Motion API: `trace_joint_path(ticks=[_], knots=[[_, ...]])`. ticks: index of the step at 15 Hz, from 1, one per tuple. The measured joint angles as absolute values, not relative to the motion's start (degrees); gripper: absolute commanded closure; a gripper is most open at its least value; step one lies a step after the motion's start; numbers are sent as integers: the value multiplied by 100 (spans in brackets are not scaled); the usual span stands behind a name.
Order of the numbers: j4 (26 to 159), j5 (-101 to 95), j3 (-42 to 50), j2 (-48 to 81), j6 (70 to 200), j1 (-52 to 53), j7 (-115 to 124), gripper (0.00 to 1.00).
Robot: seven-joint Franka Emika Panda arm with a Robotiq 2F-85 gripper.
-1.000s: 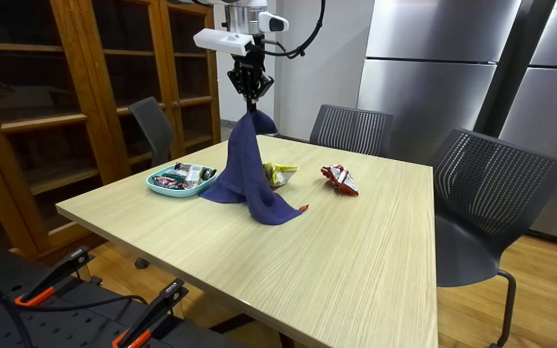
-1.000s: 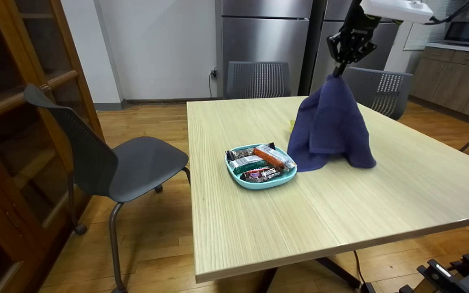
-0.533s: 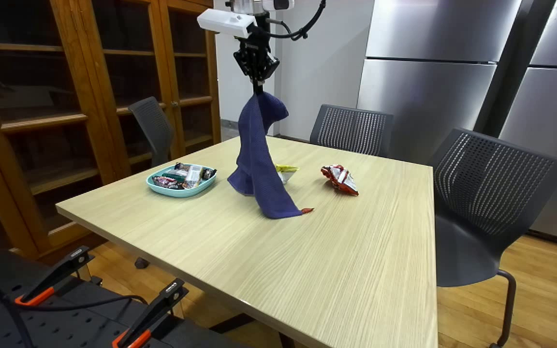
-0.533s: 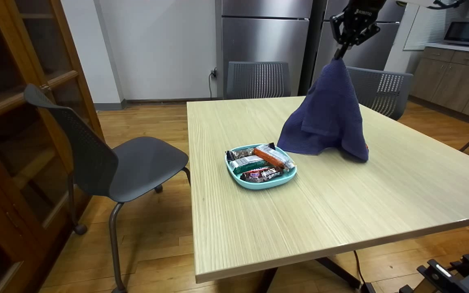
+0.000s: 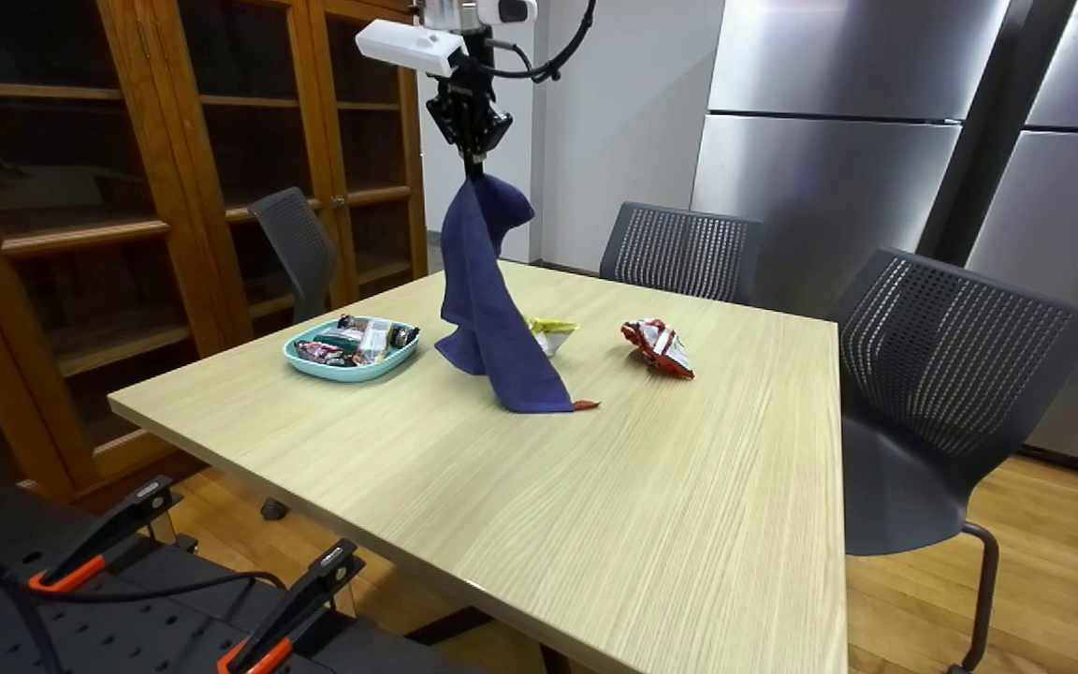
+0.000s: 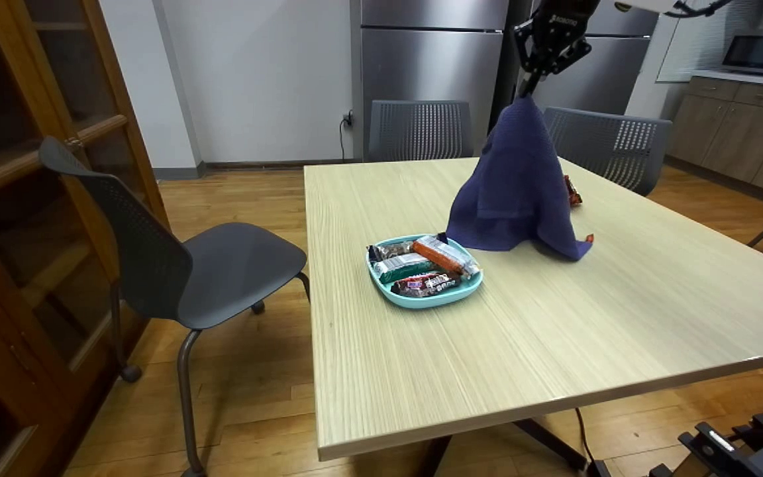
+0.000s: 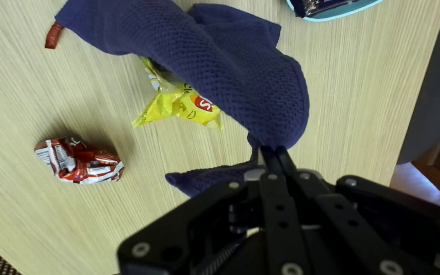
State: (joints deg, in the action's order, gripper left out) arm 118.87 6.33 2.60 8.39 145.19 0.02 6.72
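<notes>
Towel raised by a single pinched fold, its hem apart from the tray

The hand (image 5: 473, 171) is narrow, its fingers together on a fold of the towel (image 5: 488, 300), which hangs below them over the middle of the table (image 5: 689, 524). Over the last second the hand has risen and the cloth has followed: in an exterior view the left hem, formerly reaching the edge of the tray (image 5: 342, 374), now stands just to the right of it, a gap that the wrist view also shows. The bars (image 6: 444, 255) in the tray lie as they did. Most recently the hand has shifted slightly left in both exterior views. The red bag (image 6: 572, 192), masked by cloth a second ago in an exterior view, is now visible at the far right of the towel. The yellow bag (image 7: 199, 110) is partly overhung by it. A tag (image 7: 53, 35) marks one low corner; that corner touches the table. Judged from these changes, the grip is carrying the towel without slipping, and the work stands at the lifting stage: the cloth is free of the tray but not yet clear of the yellow bag.
</notes>
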Motion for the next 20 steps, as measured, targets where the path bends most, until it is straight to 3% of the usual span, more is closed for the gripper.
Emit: trace_joint_path(ticks=[8,20], knots=[[11563,459,215,1408,14521,297,1468,100],[11452,-265,202,1277,14518,805,2360,100]])
